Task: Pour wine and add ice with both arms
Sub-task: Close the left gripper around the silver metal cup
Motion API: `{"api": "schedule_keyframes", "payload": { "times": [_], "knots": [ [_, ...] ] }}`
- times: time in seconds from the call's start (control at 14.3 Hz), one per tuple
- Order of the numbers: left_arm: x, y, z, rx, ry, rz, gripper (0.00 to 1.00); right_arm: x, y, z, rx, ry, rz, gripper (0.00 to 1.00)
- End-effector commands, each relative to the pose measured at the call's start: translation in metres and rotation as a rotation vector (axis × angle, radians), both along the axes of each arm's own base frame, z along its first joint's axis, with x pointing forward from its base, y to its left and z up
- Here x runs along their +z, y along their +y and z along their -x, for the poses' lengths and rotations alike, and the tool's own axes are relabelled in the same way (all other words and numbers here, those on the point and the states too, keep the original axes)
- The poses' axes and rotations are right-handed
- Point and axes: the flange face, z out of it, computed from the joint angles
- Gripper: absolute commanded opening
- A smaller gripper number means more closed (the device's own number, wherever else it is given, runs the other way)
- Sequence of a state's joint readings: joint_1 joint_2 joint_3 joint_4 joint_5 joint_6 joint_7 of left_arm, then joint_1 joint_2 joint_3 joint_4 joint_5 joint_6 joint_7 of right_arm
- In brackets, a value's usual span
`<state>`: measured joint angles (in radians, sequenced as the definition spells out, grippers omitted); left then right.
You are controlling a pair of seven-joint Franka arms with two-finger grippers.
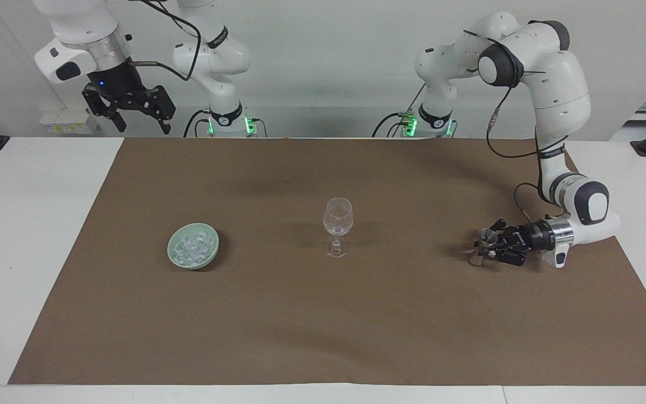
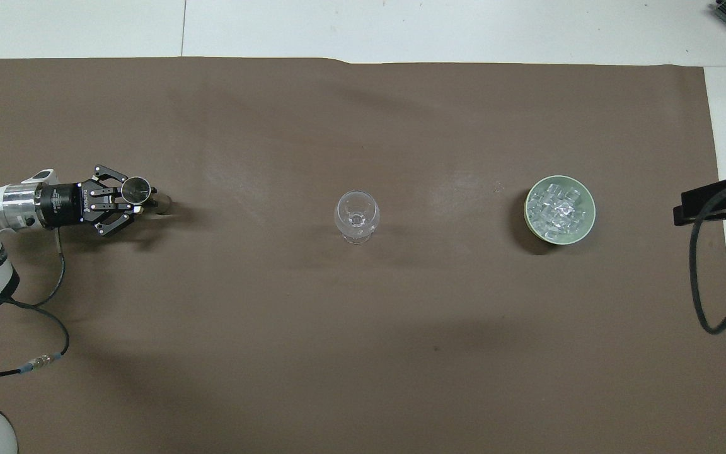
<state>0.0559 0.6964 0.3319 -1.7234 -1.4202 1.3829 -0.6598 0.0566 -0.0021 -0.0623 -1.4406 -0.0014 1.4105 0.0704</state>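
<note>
**Left gripper clamped on metal measuring cup; right arm idle above mat's edge**

The left gripper (image 1: 488, 247) lies horizontal and low over the brown paper mat (image 1: 323, 314) at the left arm's end of the white desk (image 1: 26, 235). Its jaws are closed around a small silver metal double-ended measuring cup (image 1: 483, 245), which stands upright with its lower end at the mat. In the overhead view the left gripper (image 2: 134, 199) meets the measuring cup (image 2: 137, 188) from the side, and the cup's open mouth faces up.

A clear stemmed wine glass (image 1: 337, 227) stands upright at the middle of the mat, well apart from the cup. It appears empty in the overhead view (image 2: 357, 216).

The ice (image 1: 192, 247), a heap of small clear cubes, fills a pale green round ceramic bowl (image 1: 211, 258) toward the right arm's end of the desk, level with the glass. In the overhead view the ice (image 2: 558, 207) sits inside the bowl's rim (image 2: 559, 237).

The right gripper (image 1: 135, 123) waits raised above the mat's edge beyond the bowl, jaws spread apart and holding nothing.
</note>
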Motion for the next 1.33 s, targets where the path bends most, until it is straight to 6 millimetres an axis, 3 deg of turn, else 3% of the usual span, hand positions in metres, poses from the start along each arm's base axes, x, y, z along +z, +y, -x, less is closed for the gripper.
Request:
{"api": "schedule_keyframes", "payload": {
  "times": [0.0, 0.49, 0.91, 1.05, 1.26],
  "knots": [
    [-0.001, 0.002, 0.002, 0.022, -0.005, 0.000, 0.00, 0.003, -0.003, 0.000, 0.006, 0.001, -0.032, 1.00],
    [-0.001, 0.005, 0.006, 0.020, -0.023, 0.044, 0.00, 0.003, -0.003, 0.000, 0.006, 0.001, -0.032, 1.00],
    [0.013, 0.001, 0.003, -0.002, 0.007, 0.078, 0.00, 0.003, -0.003, 0.000, 0.006, 0.001, -0.032, 1.00],
    [0.027, 0.003, 0.001, -0.003, 0.016, 0.078, 0.00, 0.003, -0.003, 0.000, 0.006, 0.001, -0.032, 1.00],
    [0.065, 0.000, -0.006, -0.016, -0.017, 0.063, 0.00, 0.003, -0.003, 0.000, 0.006, 0.001, -0.032, 1.00]
  ]
}}
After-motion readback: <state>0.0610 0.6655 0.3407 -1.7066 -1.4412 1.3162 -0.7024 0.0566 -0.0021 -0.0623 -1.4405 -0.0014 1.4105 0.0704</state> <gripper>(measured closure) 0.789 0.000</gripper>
